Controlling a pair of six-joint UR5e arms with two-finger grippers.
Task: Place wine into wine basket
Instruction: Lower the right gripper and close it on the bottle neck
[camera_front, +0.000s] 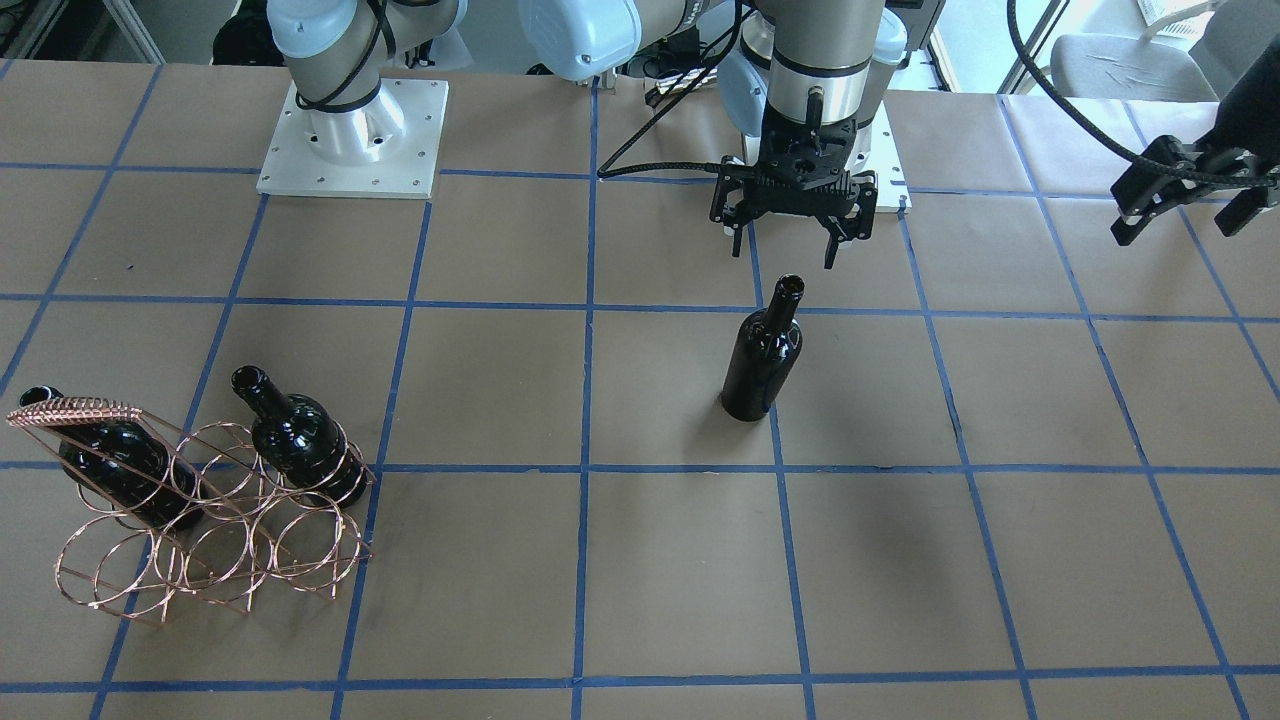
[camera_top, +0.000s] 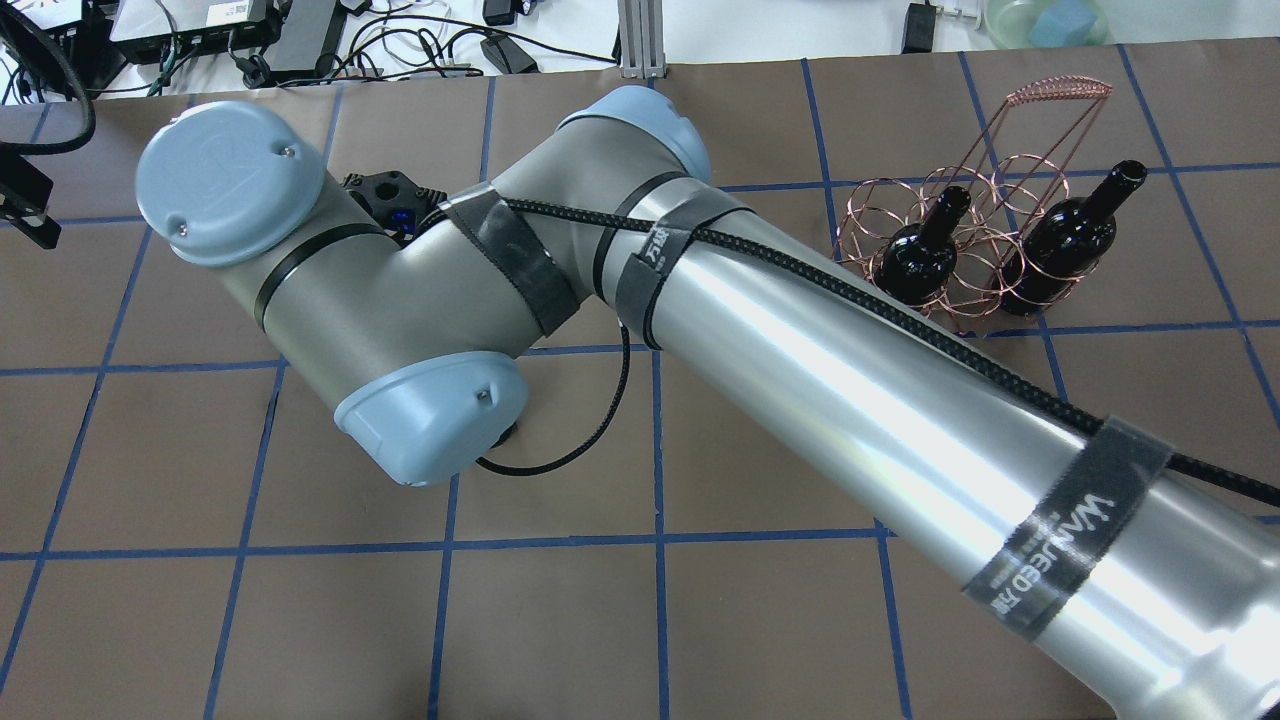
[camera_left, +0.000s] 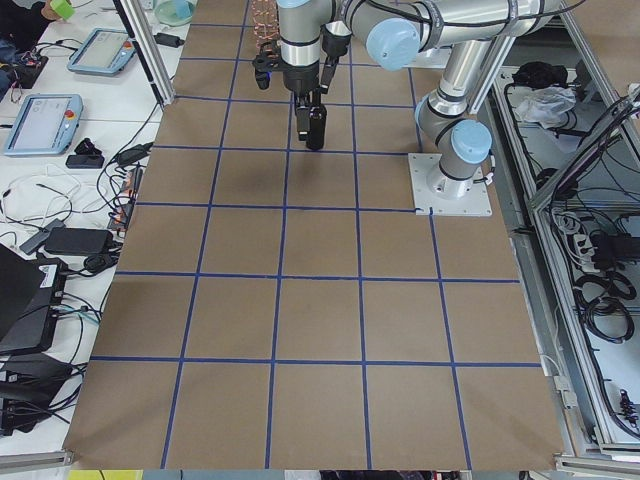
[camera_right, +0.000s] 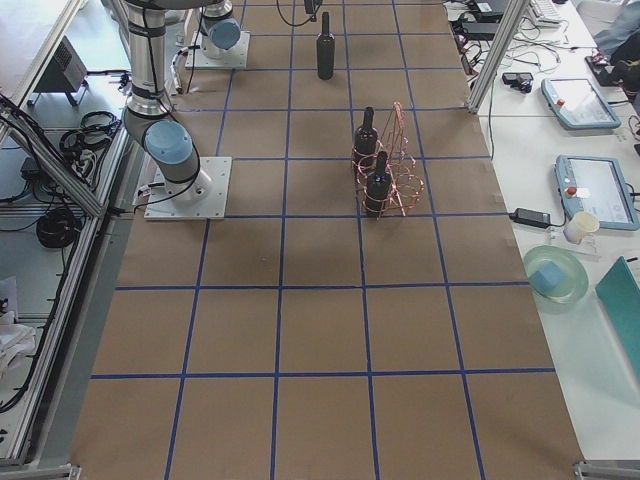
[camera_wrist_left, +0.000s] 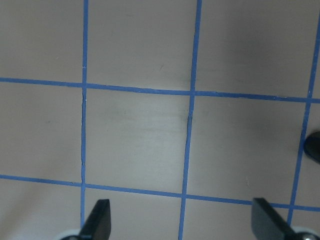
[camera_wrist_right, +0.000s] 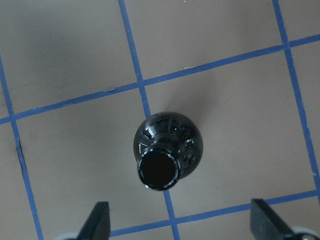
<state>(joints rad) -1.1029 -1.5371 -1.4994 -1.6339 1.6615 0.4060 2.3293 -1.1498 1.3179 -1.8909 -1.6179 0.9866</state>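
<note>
Right wrist-mounted: wine (camera_wrist_right: 167, 150) stands below the spread right tool (camera_wrist_right: 182, 221).

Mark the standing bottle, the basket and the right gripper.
standing bottle (camera_front: 762, 355): front-facing view, on its body.
basket (camera_front: 80, 410): front-facing view, on its braided handle.
right gripper (camera_front: 784, 255): front-facing view, midway between its open fingertips.

Brown paper (camera_front: 480, 580) is covering the table, with blue tape lines (camera_front: 584, 400) dividing it into squares. A teach pendant (camera_right: 598, 192) and a green bowl (camera_right: 575, 266) holding a blue sponge (camera_right: 546, 280) are lying on the white side bench (camera_right: 520, 170).
</note>
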